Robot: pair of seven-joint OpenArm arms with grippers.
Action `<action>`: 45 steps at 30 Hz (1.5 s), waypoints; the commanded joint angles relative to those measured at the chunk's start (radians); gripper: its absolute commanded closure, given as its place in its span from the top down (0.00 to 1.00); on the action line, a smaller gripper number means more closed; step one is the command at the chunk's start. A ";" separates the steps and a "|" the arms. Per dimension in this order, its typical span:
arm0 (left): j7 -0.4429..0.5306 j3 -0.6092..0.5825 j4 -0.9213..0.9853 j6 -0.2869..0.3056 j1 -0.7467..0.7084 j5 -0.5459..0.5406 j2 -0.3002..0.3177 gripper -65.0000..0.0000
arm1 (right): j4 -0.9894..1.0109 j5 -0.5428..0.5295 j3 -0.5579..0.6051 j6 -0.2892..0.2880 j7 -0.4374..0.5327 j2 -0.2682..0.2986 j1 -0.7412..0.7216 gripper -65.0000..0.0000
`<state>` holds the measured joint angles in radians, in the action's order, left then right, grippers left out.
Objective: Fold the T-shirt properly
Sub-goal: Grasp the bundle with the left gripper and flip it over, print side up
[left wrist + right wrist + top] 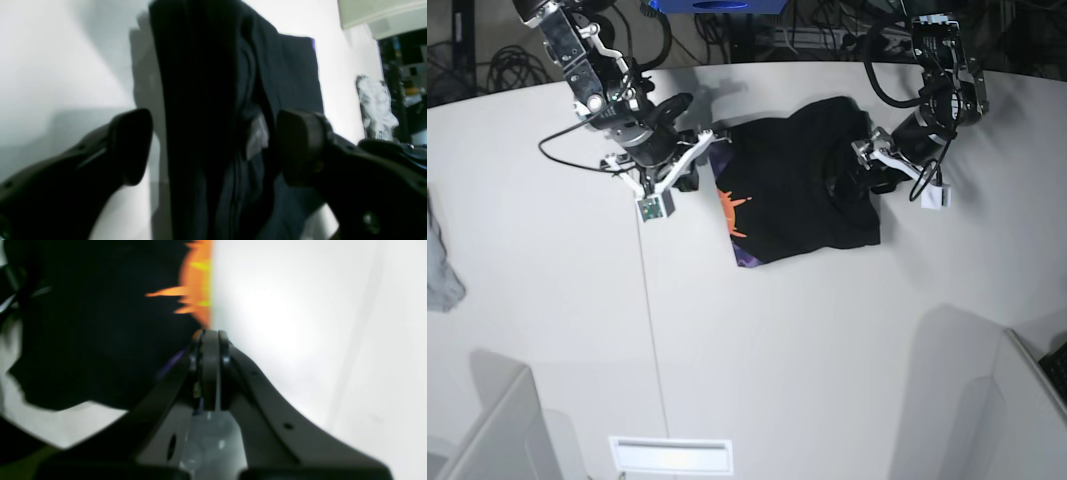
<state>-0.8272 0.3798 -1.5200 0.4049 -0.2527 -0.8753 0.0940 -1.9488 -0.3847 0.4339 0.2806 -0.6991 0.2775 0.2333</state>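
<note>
The black T-shirt [802,190] lies folded on the white table [757,330], its orange-and-purple print [732,215] showing at the left edge. In the left wrist view my left gripper [217,146] is open, its fingers [133,146] standing either side of a raised ridge of the T-shirt [200,100], with a grey neck label [257,133] next to it. In the base view the left gripper [859,172] is at the shirt's right edge. My right gripper [210,336] is shut above the table, just off the printed edge of the T-shirt [100,323], at its upper left corner [709,145].
A crumpled grey-white cloth [442,265] lies at the table's far left edge, also seen as the pale cloth [377,106] in the left wrist view. A seam [645,300] runs down the table. Low partition panels [497,430] stand at the front corners. Cables hang behind the table.
</note>
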 commanded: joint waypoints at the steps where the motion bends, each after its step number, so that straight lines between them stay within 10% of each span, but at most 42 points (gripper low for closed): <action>1: -0.030 -0.002 0.000 -0.013 -0.006 0.048 0.002 0.68 | -0.025 0.000 -0.016 0.001 0.023 0.004 -0.004 0.00; 8: -0.030 -0.098 0.002 -0.013 0.011 0.123 0.008 0.01 | -0.027 -0.001 -0.135 0.001 0.118 -0.002 0.091 0.00; 27: -0.223 -0.663 0.029 -0.110 0.382 0.144 0.312 0.00 | -0.027 -0.001 -0.419 -0.001 0.155 -0.125 0.257 0.00; 45: -0.218 -1.335 0.026 -0.105 0.824 0.146 0.359 0.00 | -0.025 -0.001 -0.622 -0.001 0.195 -0.278 0.360 0.00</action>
<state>-1.0588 -0.9607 -1.4776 0.2951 0.5430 -0.7273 0.4522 -1.9568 -0.3885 -0.1833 0.2810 -0.5312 -0.0036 0.5892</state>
